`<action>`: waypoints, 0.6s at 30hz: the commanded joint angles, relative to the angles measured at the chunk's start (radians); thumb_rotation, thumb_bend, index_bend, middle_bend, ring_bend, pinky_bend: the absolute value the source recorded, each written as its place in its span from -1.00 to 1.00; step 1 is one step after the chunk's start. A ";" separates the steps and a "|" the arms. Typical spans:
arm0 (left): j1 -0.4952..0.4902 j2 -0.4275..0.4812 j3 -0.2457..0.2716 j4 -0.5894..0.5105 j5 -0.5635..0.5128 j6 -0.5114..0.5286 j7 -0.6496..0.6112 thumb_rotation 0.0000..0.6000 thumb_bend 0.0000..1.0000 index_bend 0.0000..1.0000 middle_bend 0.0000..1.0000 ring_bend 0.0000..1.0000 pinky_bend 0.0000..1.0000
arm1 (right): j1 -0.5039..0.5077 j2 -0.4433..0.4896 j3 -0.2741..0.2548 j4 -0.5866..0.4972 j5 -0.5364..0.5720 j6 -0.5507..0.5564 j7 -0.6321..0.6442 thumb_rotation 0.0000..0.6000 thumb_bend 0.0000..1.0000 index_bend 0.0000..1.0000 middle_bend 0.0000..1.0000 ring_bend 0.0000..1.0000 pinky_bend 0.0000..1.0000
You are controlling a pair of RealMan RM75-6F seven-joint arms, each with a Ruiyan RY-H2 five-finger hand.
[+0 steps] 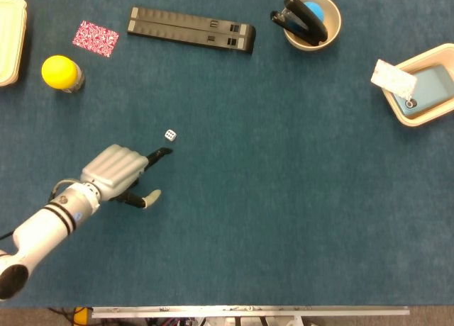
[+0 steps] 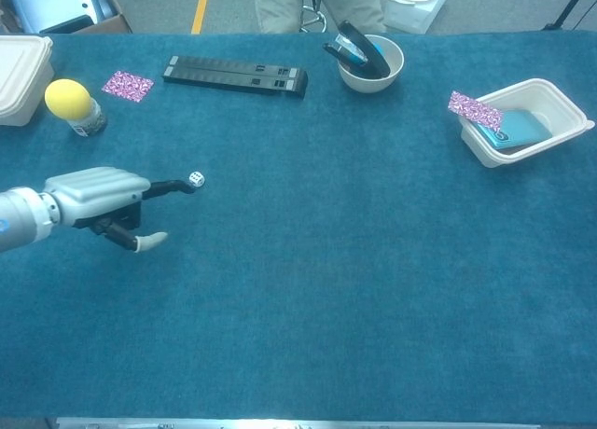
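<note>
Reaching low over the blue table [image 1: 284, 198] with my left hand [image 1: 117, 171], fingers apart and nothing held; one dark finger [image 1: 159, 154] stretched forward, thumb splayed to the side. Right hand not in view, so left is the only one near. The white die [image 1: 170, 135] sits on the cloth just ahead of that fingertip, slightly up-table, apparently not touching. A cube: no long axis, no pointing direction.

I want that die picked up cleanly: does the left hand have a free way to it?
Probably yes: the left hand is just short of the die, with only bare table around it.
</note>
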 commanded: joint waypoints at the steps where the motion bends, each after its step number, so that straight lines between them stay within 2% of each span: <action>1: -0.021 -0.017 -0.007 0.012 -0.026 -0.018 0.006 -0.01 -0.19 -1.00 1.00 1.00 1.00 | 0.002 0.000 0.001 0.002 0.003 -0.003 0.003 1.00 -0.42 -0.49 -0.52 -0.90 -0.87; 18: -0.092 -0.076 0.009 0.090 -0.145 -0.041 0.061 -0.03 -0.19 -1.00 1.00 1.00 1.00 | -0.006 0.011 0.001 0.010 0.012 0.010 0.014 1.00 -0.42 -0.49 -0.52 -0.90 -0.87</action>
